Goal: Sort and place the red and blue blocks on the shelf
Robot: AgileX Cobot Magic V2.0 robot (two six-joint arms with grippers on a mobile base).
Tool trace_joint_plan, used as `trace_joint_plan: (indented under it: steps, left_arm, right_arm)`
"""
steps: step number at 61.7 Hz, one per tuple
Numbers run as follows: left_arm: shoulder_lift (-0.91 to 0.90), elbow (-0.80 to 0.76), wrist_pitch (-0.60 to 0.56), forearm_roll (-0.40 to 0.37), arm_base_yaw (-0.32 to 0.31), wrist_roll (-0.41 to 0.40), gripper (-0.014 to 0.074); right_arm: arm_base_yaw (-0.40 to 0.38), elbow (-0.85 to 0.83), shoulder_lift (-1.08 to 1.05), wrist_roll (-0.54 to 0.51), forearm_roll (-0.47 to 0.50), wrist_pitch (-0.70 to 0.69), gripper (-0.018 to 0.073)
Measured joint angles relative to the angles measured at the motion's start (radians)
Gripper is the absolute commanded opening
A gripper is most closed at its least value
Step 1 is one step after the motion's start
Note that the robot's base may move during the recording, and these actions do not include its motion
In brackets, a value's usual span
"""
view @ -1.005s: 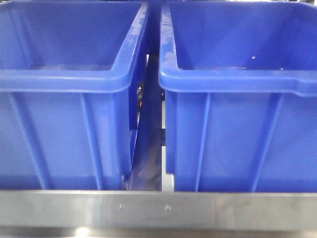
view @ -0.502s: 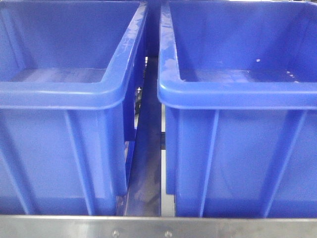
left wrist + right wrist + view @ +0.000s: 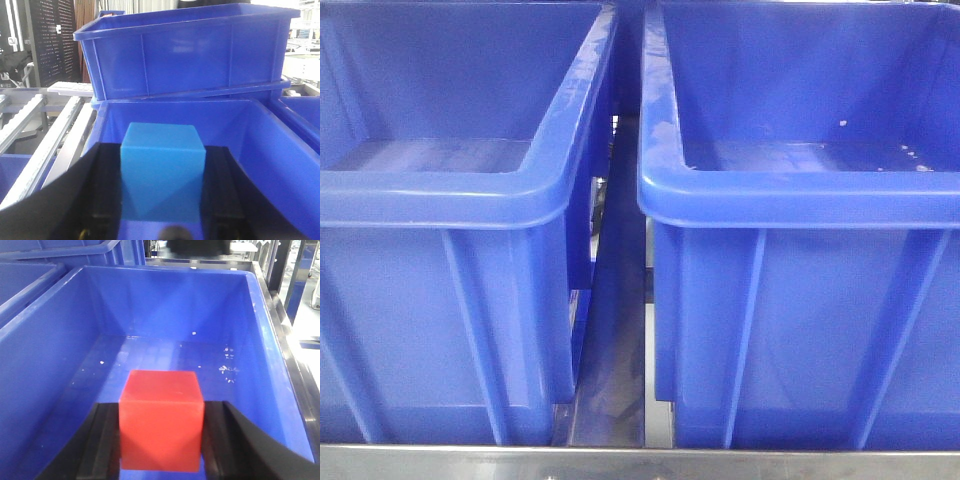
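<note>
The left bin [image 3: 440, 190] and the right bin [image 3: 800, 190] are set side by side behind the shelf rail [image 3: 640, 466], a gap between them (a third bin [image 3: 185, 55] is seen above and behind the left one)

It looked like a warehouse or factory floor: large blue plastic bins [image 3: 800, 300] sat on a steel roller shelf [image 3: 62, 132], with black perforated panels [image 3: 50, 40] at upper left.
</note>
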Motion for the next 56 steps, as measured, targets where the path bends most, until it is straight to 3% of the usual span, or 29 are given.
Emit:
trace_joint_plan:
  steps: [26,34,56]
  left_arm:
    - [0.0,0.012,0.054,0.0,0.0,0.0,0.0124]
    - [0.0,0.042,0.078,-0.034,0.0,0.0,0.0125]
    - [0.071,0.033,0.049,-0.054,-0.002,0.0,0.0126]
  right_arm:
    - [0.0,0.0,0.0,0.0,0.0,0.0,0.0377]
    - [0.0,0.0,0.0,0.0,0.0,0.0,0.0376]
    - [0.002,-0.016,0.05,0.0,0.0,0.0,0.0372]
